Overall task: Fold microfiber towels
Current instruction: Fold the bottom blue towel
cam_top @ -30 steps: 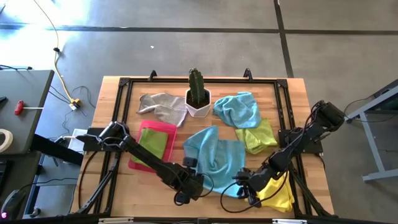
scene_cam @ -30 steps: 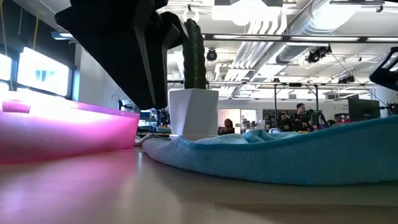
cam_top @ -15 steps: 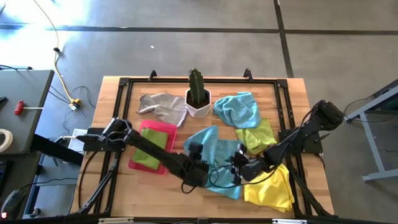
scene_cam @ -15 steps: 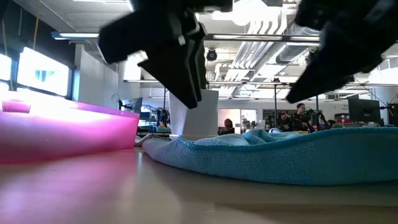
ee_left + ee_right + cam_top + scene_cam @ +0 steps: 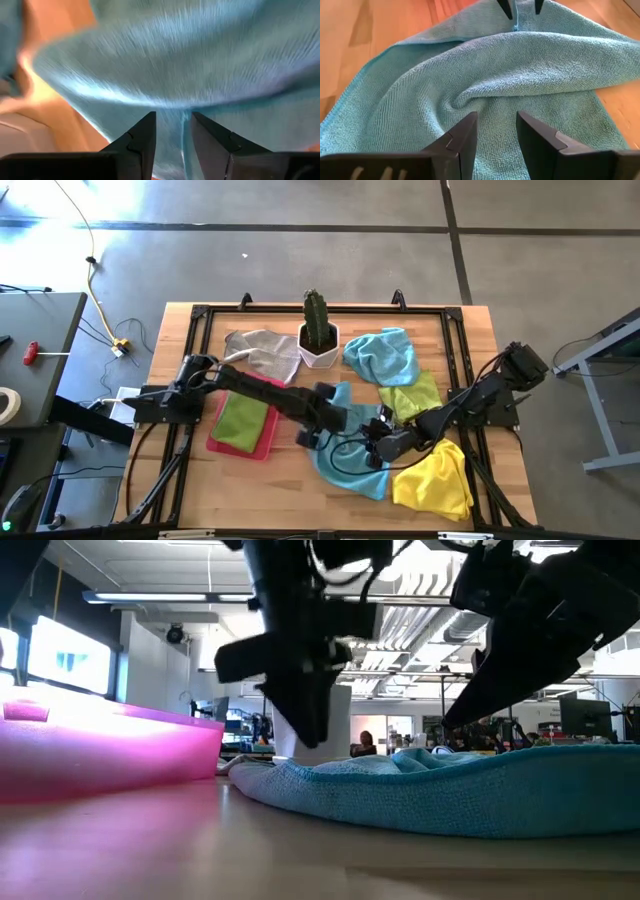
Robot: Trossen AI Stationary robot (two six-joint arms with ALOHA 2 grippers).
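Observation:
A light blue microfiber towel (image 5: 352, 455) lies bunched on the wooden table's middle. My left gripper (image 5: 322, 435) points steeply down over the towel's left part and is part open; the left wrist view shows cloth beyond the fingers (image 5: 173, 117). My right gripper (image 5: 372, 450) stands open, slanting down over the towel's middle folds (image 5: 496, 120). In the low view both grippers hang above the towel (image 5: 430, 790), the left (image 5: 310, 735) and the right (image 5: 455, 715). Other towels lie spread on the table: grey (image 5: 260, 350), light blue (image 5: 385, 355), lime green (image 5: 415, 395), yellow (image 5: 435, 480). My left gripper holds nothing; its two fingers hang parted over the light blue towel (image 5: 516, 19), coming from above and pointing steeply down. The towel lies slack on the table. My right gripper: whether it touches the towel, I cannot tell.
A cactus in a white pot (image 5: 320, 340) stands at the far middle. A pink tray (image 5: 262, 385) at the left holds a lime green towel (image 5: 240, 422). A black frame (image 5: 300, 310) runs around the table's edges.
My left gripper has swung from the near edge toward the far edge and a little to the right, and the light blue towel has stayed as it lay. My right gripper has gone toward the far edge and left, baring the yellow towel.

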